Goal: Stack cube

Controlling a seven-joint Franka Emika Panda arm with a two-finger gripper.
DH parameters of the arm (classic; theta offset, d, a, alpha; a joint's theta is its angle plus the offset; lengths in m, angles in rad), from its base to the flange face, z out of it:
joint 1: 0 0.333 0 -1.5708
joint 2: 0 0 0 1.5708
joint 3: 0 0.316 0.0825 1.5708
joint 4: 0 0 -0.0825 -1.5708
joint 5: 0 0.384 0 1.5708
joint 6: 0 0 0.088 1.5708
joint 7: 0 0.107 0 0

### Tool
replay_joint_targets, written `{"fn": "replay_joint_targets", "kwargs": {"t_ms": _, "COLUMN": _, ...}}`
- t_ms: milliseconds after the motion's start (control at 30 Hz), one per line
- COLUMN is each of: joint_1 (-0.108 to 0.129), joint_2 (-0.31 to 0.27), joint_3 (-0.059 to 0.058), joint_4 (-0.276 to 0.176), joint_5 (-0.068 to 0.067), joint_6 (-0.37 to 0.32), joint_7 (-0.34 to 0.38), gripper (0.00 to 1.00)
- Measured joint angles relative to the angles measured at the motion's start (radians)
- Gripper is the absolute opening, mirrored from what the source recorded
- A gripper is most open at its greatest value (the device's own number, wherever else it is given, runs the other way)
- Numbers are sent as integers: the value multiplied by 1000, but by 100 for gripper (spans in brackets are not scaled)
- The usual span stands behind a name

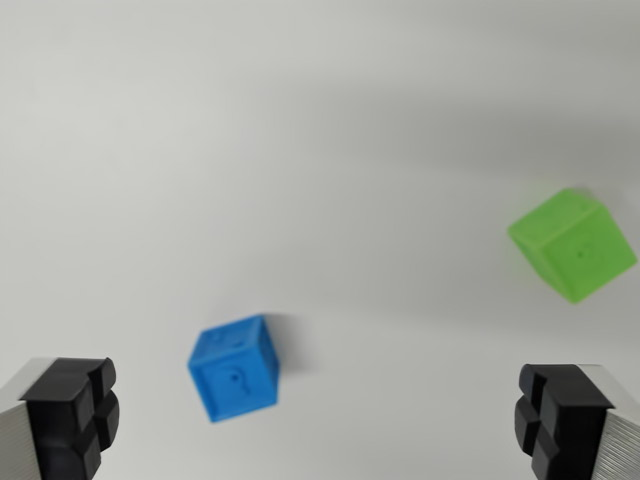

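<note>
The blue cube (234, 367) lies between the spread fingers, nearer the one on the wrist view's left, turned askew to them. The green cube (573, 243) sits well apart, beyond the opposite finger. The gripper (318, 420) is released, holding nothing.

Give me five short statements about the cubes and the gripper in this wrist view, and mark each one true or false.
1. The blue cube sits nearer the wrist view's left than the green cube. True.
2. The green cube rests on top of the blue cube. False: the two lie apart on the white table, nothing stacked.
3. The gripper is open and holds nothing. True.
4. The gripper's fingers are clamped on the blue cube. False: the cube lies between them, untouched.
5. Both cubes are red. False: one is blue, one is green.
</note>
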Motion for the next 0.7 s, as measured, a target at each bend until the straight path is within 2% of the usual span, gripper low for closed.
{"fn": "replay_joint_targets", "kwargs": {"t_ms": 700, "joint_1": -66, "joint_2": 52, "joint_3": -6, "joint_4": -47, "joint_5": 12, "joint_6": 98, "joint_7": -209, "gripper": 100}}
